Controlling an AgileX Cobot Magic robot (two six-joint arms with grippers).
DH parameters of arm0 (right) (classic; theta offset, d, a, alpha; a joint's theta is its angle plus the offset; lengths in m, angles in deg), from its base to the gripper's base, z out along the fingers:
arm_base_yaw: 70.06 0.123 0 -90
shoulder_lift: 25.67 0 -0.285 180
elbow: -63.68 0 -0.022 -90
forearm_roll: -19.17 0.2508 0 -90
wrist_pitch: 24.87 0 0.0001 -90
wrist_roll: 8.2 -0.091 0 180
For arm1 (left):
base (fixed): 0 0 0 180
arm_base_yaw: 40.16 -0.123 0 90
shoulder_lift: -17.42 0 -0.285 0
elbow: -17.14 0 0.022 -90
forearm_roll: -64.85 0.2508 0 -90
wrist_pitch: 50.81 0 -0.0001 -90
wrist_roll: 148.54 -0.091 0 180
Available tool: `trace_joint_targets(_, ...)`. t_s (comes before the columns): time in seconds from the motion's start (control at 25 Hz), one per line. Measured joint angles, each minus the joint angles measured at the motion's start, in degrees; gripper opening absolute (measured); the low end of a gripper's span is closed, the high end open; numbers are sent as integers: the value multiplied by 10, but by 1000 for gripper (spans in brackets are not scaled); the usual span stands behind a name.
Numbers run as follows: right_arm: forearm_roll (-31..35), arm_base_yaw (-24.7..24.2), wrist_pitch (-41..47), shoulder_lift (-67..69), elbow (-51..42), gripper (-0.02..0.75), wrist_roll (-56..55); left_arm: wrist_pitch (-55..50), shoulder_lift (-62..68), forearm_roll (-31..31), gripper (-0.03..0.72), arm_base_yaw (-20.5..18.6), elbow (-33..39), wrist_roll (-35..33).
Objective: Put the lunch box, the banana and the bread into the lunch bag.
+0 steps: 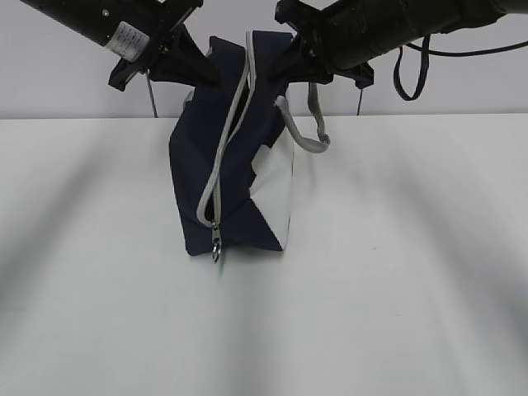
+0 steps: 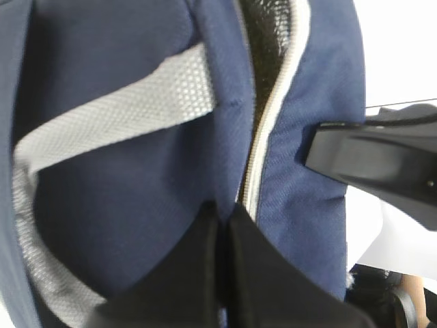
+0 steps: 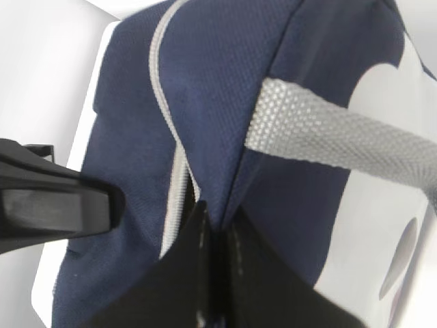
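Note:
The navy lunch bag (image 1: 223, 173) stands on the white table, with its top edges pulled up and apart. Its grey zipper (image 1: 228, 136) is open along the top, and the pull (image 1: 216, 244) hangs at the near end. My left gripper (image 1: 191, 70) is shut on the bag's left rim, pinching navy fabric (image 2: 224, 213) beside the zipper. On the opposite rim my right gripper (image 1: 304, 73) is shut too, nipping a fold of fabric (image 3: 217, 217). Silvery lining (image 2: 263, 34) shows through the opening. The lunch box, the banana and the bread are out of view.
A grey strap handle (image 1: 318, 130) droops on the bag's right side, over the white side panel (image 1: 280, 186). Another strap (image 2: 123, 109) crosses the left side. The white table (image 1: 396, 272) spreads around the bag, and a black cable (image 1: 410, 70) loops behind the right arm.

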Motion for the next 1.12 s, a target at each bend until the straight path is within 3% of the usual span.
trace_joint_targets(0.44,10,-1,8,12,5,-11,15,2,0,2,-1,0,0,0)
trace_joint_targets(0.68,-8,-1,31,15,6,17,18,8,0,36,23,0,0,0)
trace_joint_targets(0.8,-10,-1,40,15,7,139,22,16,0,47,110,0,0,2)
trace_joint_targets(0.96,-15,-1,50,15,11,349,23,16,0,54,325,-5,0,2)
trace_joint_targets(1.12,-41,-1,67,15,12,415,23,13,-2,57,426,-15,0,2)
